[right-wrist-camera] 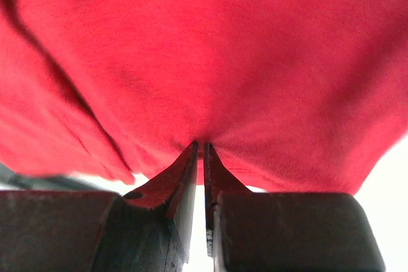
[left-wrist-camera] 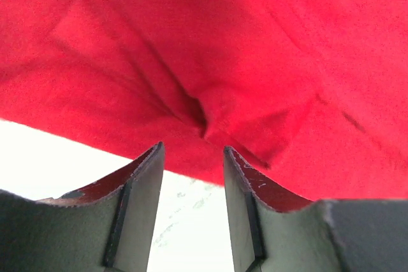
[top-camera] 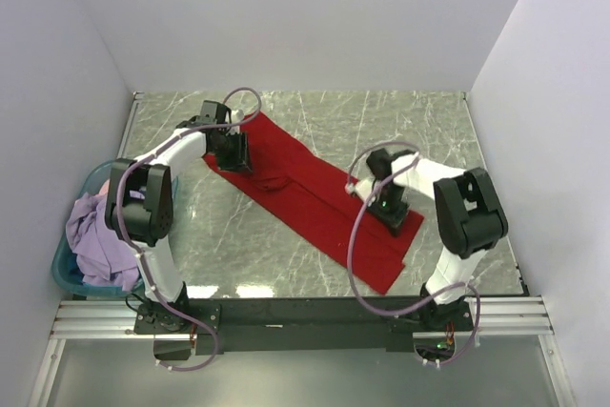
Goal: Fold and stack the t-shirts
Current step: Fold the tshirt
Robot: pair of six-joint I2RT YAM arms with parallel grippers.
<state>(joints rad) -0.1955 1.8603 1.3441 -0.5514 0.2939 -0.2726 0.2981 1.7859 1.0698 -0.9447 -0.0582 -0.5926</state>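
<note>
A large red t-shirt (top-camera: 305, 199) lies on the marble table as a long strip, running from the back left to the front right. My left gripper (top-camera: 238, 161) is at its back-left end. In the left wrist view it (left-wrist-camera: 191, 148) stands open, fingertips at the cloth's edge (left-wrist-camera: 210, 93), with bare table showing between the fingers. My right gripper (top-camera: 393, 221) sits on the strip's right part. The right wrist view shows it (right-wrist-camera: 200, 144) shut on a pinch of the red cloth (right-wrist-camera: 210, 62). A lavender t-shirt (top-camera: 100, 235) is heaped in the basket.
A translucent teal basket (top-camera: 65, 276) stands at the table's left edge beside the left arm's base. White walls close in the table at the back and on both sides. A metal rail (top-camera: 305, 310) runs along the near edge.
</note>
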